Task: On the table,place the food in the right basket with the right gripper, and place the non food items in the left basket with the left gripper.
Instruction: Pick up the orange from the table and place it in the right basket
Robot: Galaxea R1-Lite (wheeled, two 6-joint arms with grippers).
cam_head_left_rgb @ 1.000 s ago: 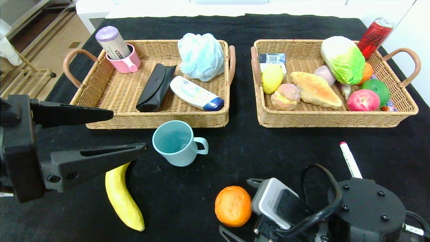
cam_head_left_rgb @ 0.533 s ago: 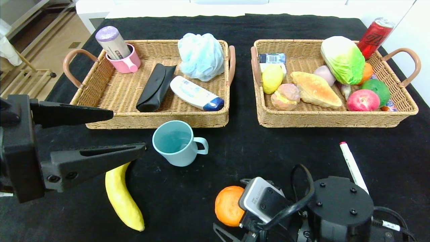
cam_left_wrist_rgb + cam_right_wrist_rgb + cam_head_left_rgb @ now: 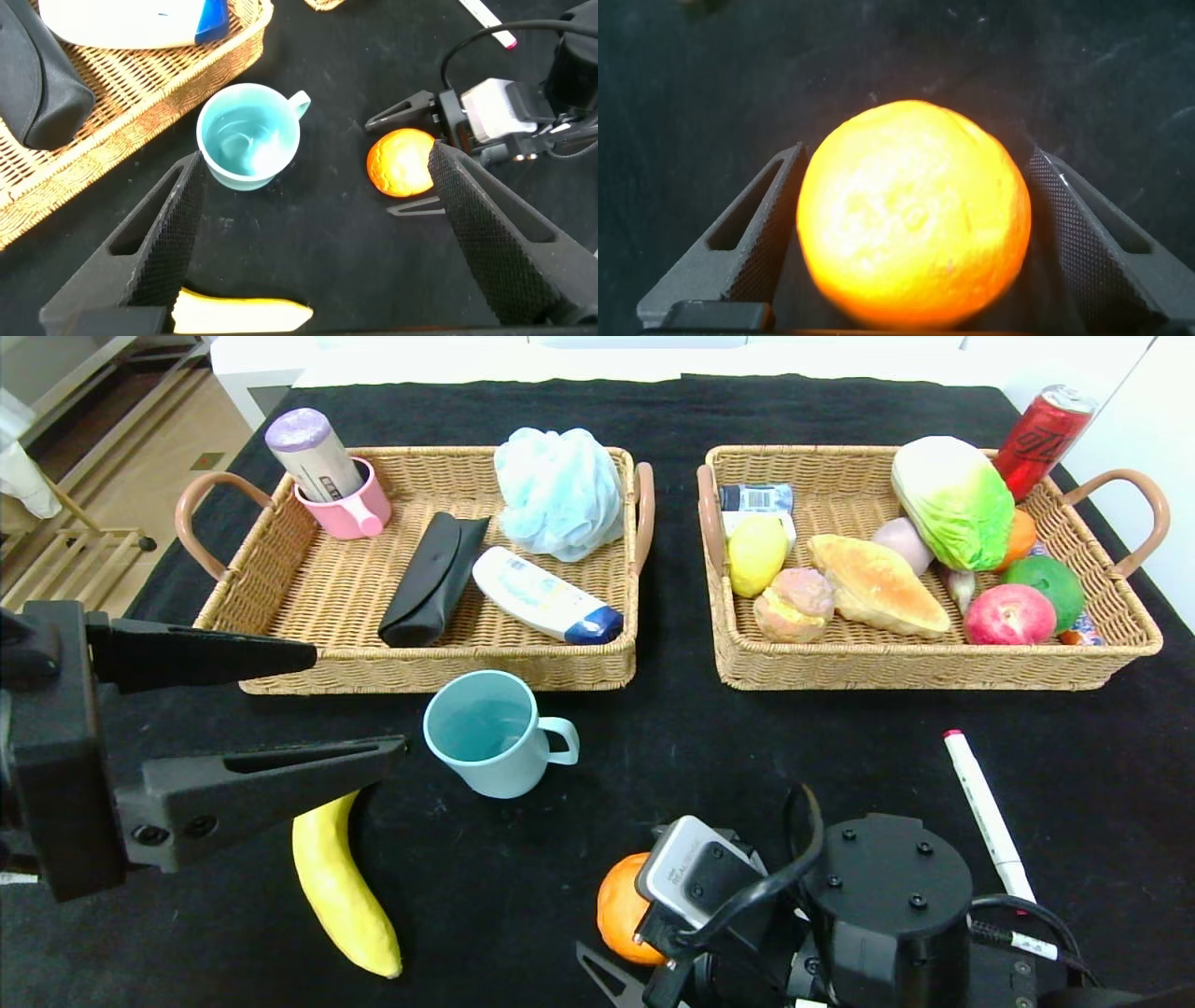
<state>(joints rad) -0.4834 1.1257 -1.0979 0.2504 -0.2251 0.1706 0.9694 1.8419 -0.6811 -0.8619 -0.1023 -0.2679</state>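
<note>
The right gripper [image 3: 910, 243] has slid in over the orange [image 3: 618, 907] at the near edge of the table [image 3: 747, 747] within the last second, and its fingers now stand spread wide on either side of the fruit without yet pinching it, a sign, it seems, that the pick-up is next. From the head view the arm's wrist and camera housing now cover most of the orange, leaving only its left part showing; whether the fingers touch the peel cannot be told. The left gripper [image 3: 313, 705] has not budged, hanging open and empty over the table's left side, with the teal mug [image 3: 493, 733] just beyond its fingertips and the banana [image 3: 344, 889] lying partly under its lower finger. The marker [image 3: 985, 812] lies well to the right, its near end cut off behind the right arm. The cabbage [image 3: 952, 502] already sits in the right basket [image 3: 934, 667] among other food; the left basket [image 3: 429, 667] holds only household items. Banana, orange, mug and marker remain to be sorted.
</note>
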